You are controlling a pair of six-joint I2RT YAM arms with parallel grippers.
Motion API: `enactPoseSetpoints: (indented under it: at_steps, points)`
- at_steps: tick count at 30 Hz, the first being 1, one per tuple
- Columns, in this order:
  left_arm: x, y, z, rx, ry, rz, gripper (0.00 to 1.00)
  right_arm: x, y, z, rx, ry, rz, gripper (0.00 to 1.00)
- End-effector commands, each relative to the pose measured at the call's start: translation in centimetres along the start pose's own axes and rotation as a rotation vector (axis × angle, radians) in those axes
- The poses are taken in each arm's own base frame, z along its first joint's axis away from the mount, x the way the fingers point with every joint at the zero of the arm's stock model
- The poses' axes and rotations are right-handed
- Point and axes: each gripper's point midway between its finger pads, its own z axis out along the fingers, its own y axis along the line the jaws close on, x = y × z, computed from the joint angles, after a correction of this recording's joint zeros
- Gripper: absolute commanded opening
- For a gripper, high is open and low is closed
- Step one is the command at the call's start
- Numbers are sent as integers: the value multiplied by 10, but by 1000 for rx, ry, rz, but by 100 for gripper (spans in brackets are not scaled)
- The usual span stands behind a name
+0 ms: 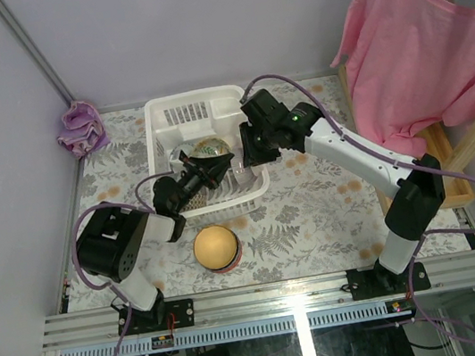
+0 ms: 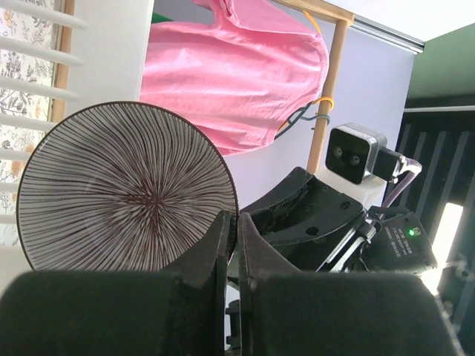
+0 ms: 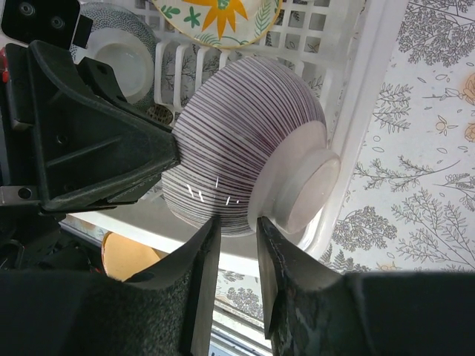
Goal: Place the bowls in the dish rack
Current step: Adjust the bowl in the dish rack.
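While it hangs on its side over the white slotted plastic dish rack [image 1: 164,115], brown-striped ceramic bowl [image 3: 245,141]: rim clamped in left hand [image 2: 231,230]; foot faces right hand [image 3: 236,259], fingers slightly apart just below it, contact unclear.

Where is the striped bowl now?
In the top view the striped bowl is inside the outline of the dish rack, near its right side, its rim pinched by the left gripper, with the right gripper beside it.

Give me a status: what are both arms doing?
Left gripper shut on rim of striped bowl, over dish rack. Right gripper slightly open at its base. Flower bowl racked nearby; orange bowl waiting on table.
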Motion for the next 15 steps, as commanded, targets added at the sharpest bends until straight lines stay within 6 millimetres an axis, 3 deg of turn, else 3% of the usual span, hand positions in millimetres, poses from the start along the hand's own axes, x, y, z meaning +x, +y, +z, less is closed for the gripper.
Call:
enactPoseSetpoints:
  at_steps: [1, 7, 15]
  points:
    - [-19, 76, -21, -289, -35, -87, 0, -3, -8, 10, 61, -4, -28, 32]
    - [-31, 87, -31, -383, -55, -44, 0, -1, -13, 18, 84, 5, -33, 29]
    - [-41, 100, -36, -491, -71, 15, 8, 3, -12, 31, 82, 29, -41, 29]
